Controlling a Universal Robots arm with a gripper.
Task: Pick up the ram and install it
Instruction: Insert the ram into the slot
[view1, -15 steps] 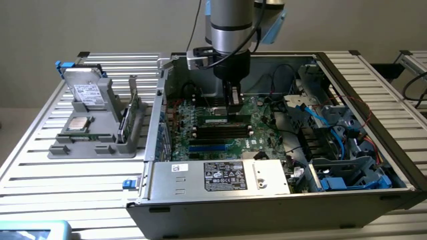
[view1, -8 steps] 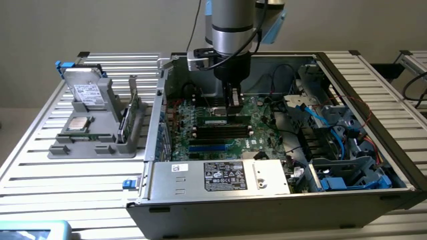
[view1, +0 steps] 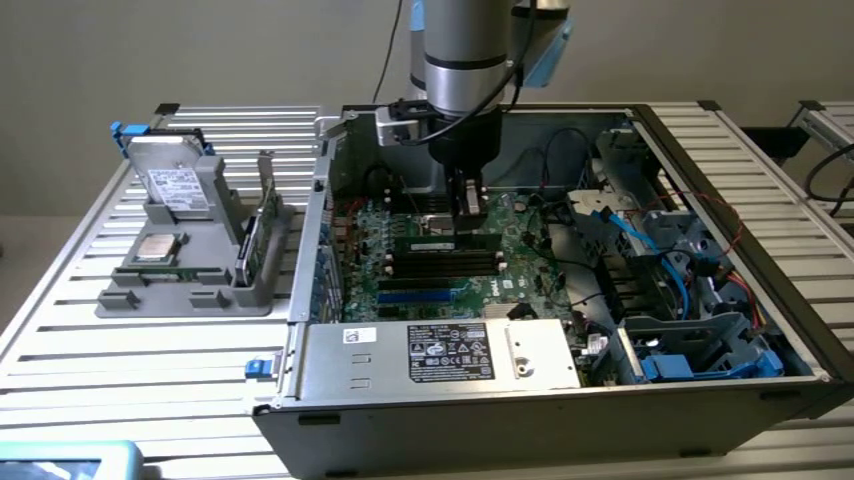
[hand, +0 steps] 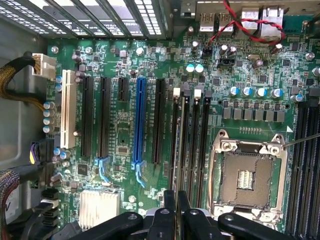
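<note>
end effector clamping the ram by its upper edge, ram hanging upright directly beneath the fingers, sitting right over the black memory slots near the motherboard's middle, contact unclear

ram | narrow green stick, pale label on its face | upright on its long edge, length running left-right, at the centre of the exterior frame | top edge pinched in the gripper | directly over the black memory slots | seated or not: cannot tell
</note>
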